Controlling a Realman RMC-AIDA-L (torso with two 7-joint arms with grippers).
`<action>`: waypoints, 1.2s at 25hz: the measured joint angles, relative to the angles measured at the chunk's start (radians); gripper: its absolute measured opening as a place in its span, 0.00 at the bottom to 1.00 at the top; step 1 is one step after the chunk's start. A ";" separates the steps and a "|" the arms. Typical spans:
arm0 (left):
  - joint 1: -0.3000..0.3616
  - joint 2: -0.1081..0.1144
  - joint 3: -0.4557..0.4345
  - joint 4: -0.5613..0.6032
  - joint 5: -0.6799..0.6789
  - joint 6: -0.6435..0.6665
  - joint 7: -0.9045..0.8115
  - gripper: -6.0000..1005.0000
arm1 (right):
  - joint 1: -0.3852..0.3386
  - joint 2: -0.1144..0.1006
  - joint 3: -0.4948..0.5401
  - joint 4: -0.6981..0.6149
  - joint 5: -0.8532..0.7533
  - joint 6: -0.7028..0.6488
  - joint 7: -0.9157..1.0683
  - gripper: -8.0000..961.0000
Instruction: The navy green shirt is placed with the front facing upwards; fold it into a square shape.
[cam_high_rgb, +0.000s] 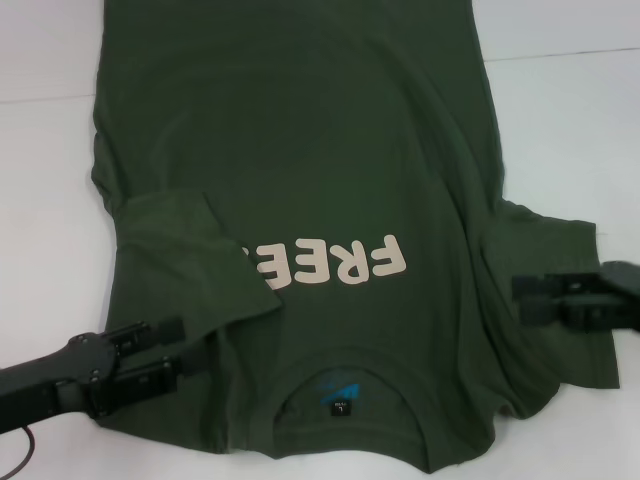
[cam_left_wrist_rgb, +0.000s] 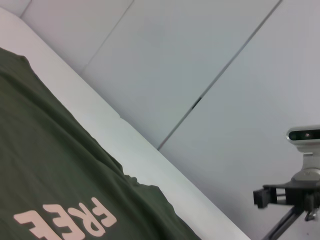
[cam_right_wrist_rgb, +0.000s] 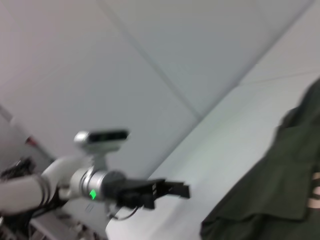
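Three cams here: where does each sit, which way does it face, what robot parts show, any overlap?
Head: up on the robot, looking down at the dark olive-green cotton T-shirt; left pincer and right pincer both show.
Left wrist: low, facing across the shirt; the right pincer shows far off.
Right wrist: low, facing left across the shirt; left pincer shows.
Shared: head and left wrist both show the cream "FREE" lettering.

I am holding my left gripper (cam_high_rgb: 172, 355) low over the near left part of the navy green shirt (cam_high_rgb: 300, 150), my dark forearm reaching in from that side and my two fingers (cam_high_rgb: 150, 333) lying roughly level, slightly parted, pointing toward the shirt's collar. I am holding my right gripper (cam_high_rgb: 522, 299) over the shirt's right sleeve, fingers aimed inward toward the chest. In the right wrist view my left gripper (cam_right_wrist_rgb: 181, 189) is hanging in the air beside the shirt's edge.
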 joint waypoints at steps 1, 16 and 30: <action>-0.001 0.000 0.000 0.000 -0.001 -0.003 -0.001 0.77 | 0.000 -0.014 0.011 -0.002 -0.001 0.002 0.040 0.73; -0.006 0.007 -0.039 -0.001 -0.011 -0.010 -0.006 0.77 | 0.028 -0.080 0.163 -0.089 -0.395 0.032 0.453 0.73; -0.012 0.013 -0.040 -0.001 -0.038 -0.009 -0.018 0.78 | 0.024 -0.086 0.220 -0.103 -0.494 0.062 0.507 0.73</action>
